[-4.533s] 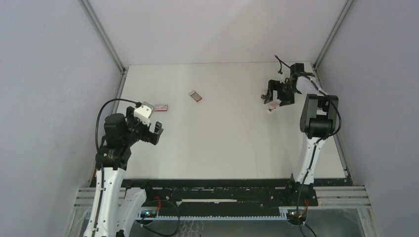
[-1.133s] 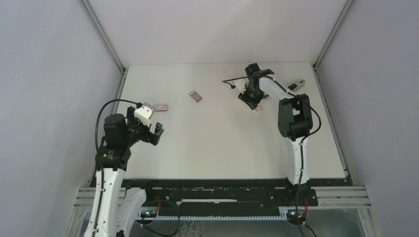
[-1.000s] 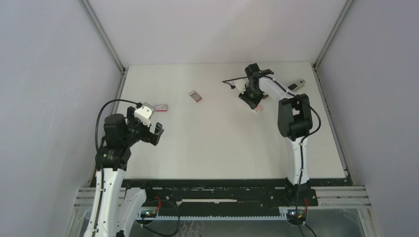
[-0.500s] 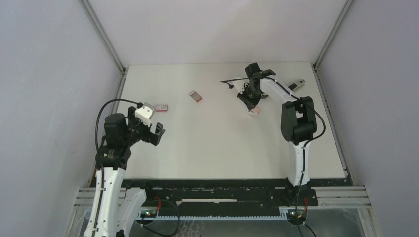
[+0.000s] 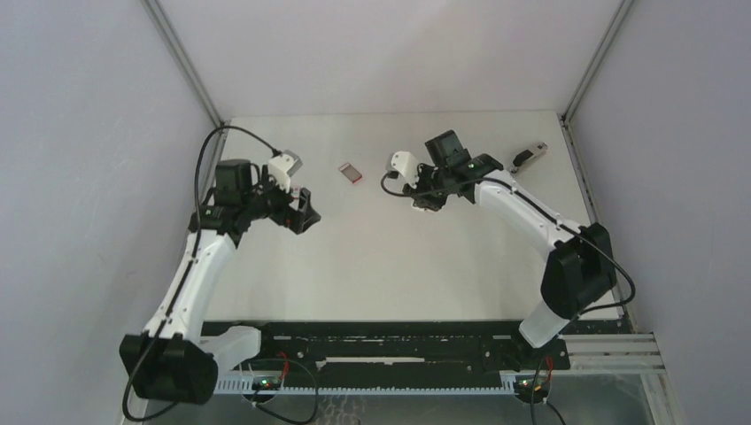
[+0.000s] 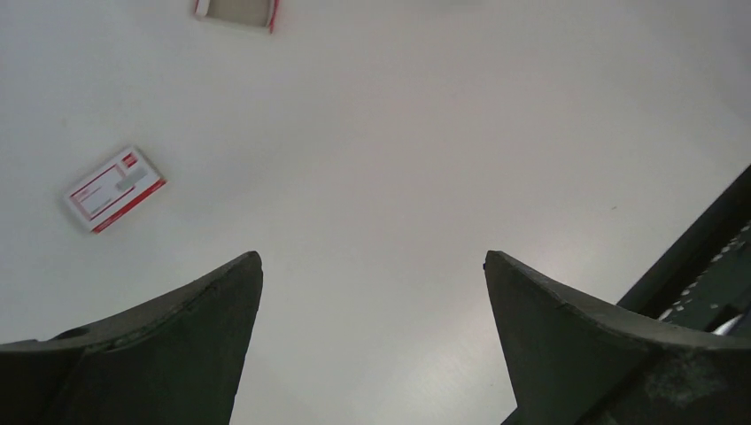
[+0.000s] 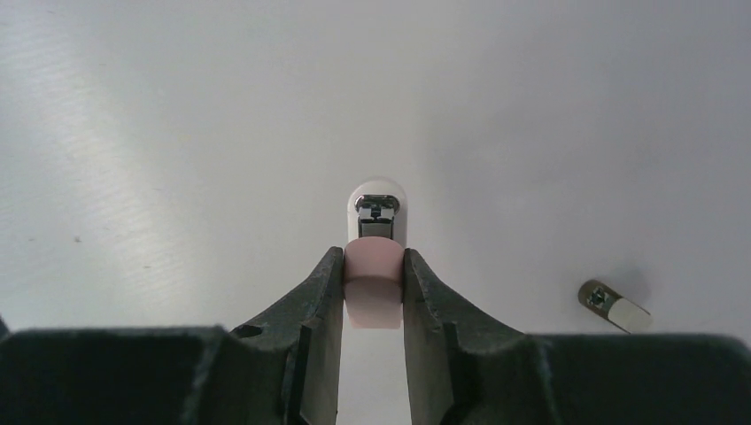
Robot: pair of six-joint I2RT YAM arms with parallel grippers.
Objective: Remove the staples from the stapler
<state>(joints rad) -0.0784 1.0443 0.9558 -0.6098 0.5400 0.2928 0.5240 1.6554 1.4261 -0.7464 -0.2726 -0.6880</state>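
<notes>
Here, above the white table [image 5: 398,266], the left gripper [image 6: 372,258] hangs wide open and empty at centre-left. Upper centre, the right gripper [image 7: 374,258] pinches the small pink stapler [image 7: 373,288] nose-out, probably for emptying; no loose staples show.

Left arm reaches over far-left part of table [image 5: 398,266], left gripper [image 6: 372,266] jaws spread wide (nothing between them). Right arm extends to table's far middle, right gripper [image 7: 374,258] pinching pink stapler [image 7: 373,299].

White table [image 5: 398,266], grey walls [image 5: 80,133]
</notes>
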